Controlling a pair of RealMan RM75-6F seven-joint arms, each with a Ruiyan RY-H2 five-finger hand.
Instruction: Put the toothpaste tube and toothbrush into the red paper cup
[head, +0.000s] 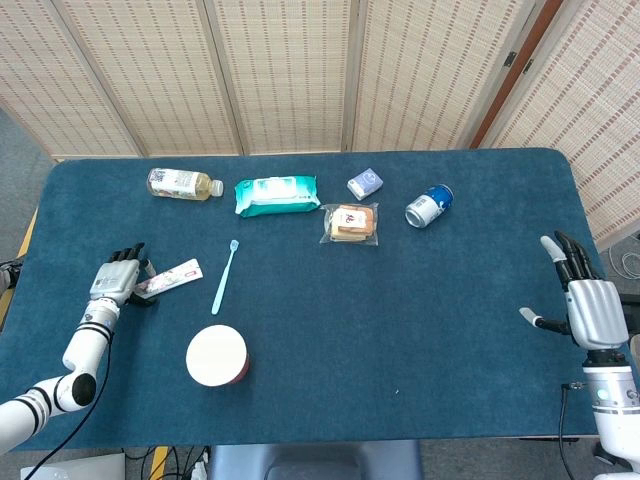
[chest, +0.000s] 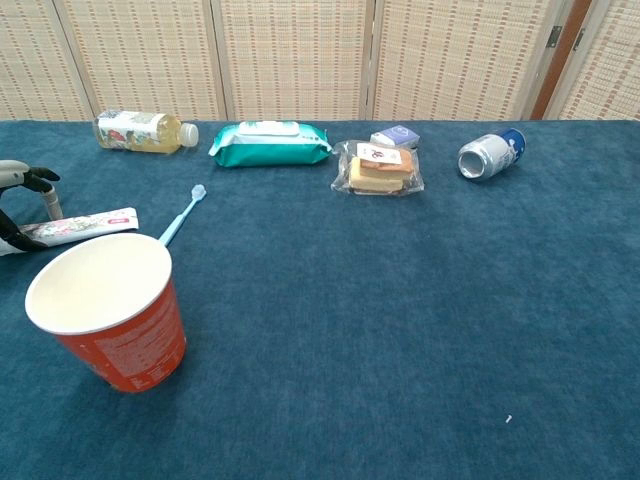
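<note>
Blue cloth covers the table (head: 400, 320). On it the tube (head: 170, 277) lies flat, its near end under the left hand (head: 115, 283), whose fingers arch over it; a firm grip cannot be told. Brush (head: 224, 276) lies just beside, cup (head: 217, 356) nearer. Right hand (head: 590, 305) hovers spread and empty.

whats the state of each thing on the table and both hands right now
red paper cup: upright, empty
toothpaste tube: lying flat, left robot hand at its end, grip unclear
toothbrush: lying flat, untouched
drink bottle: on its side, capped
wet wipes pack: flat, lid closed
wrapped sandwich: sealed, flat
small box: closed
blue can: on its side
right robot hand: open, holding nothing
</note>
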